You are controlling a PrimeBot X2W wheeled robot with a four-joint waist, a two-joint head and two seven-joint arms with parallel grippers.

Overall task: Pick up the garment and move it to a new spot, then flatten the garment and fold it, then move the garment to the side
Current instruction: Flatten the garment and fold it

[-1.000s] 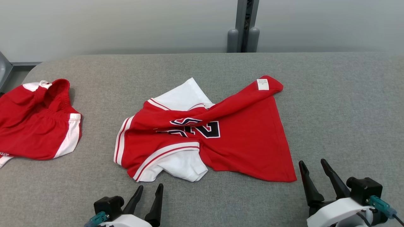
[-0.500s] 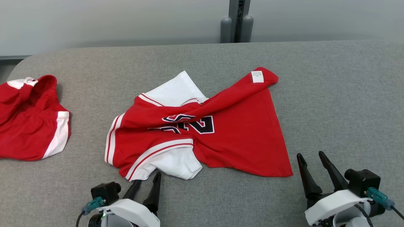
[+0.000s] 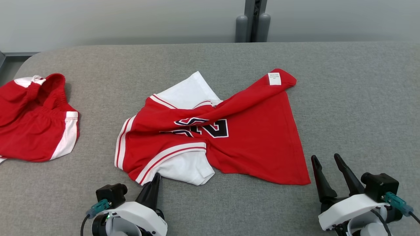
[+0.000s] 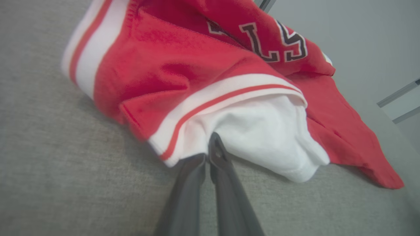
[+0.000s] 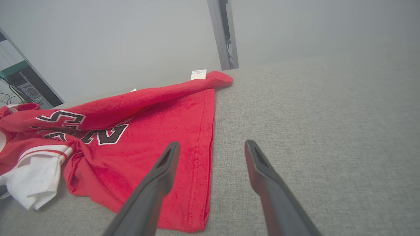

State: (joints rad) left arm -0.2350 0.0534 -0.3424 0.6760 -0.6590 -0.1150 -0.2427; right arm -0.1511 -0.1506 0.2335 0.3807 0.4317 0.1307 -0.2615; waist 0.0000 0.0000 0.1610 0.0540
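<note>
Red-and-white jersey (image 3: 210, 137) lies crumpled at ctr of the grey table (image 3: 361, 98), its near edge close to both grippers. Left gripper (image 3: 156, 177) is clenched on the hem of the near white sleeve (image 4: 272, 137); we judge the bite shallow, w/ the tips barely past the edge. Right gripper (image 3: 326, 158) hangs released, jaws apart, just off the jersey's near right corner, touching nothing. Risks, as we read them: (1) so thin a pinch may slip on the lift and drop the jersey; (2) w/ one hold, on a sleeve, the body would trail and twist, so the new spot gets a worse heap to flatten; (3) the sleeve may pull out of shape or turn inside out; (4) a leftward carry could land on the shorts (image 3: 36, 131), which lie well apart at the table's left end. Count: 1 jersey, 2 white sleeves showing, 1 label (image 3: 274, 79) at its far corner, 1 pr red shorts, 2 grippers, 1 table.
</note>
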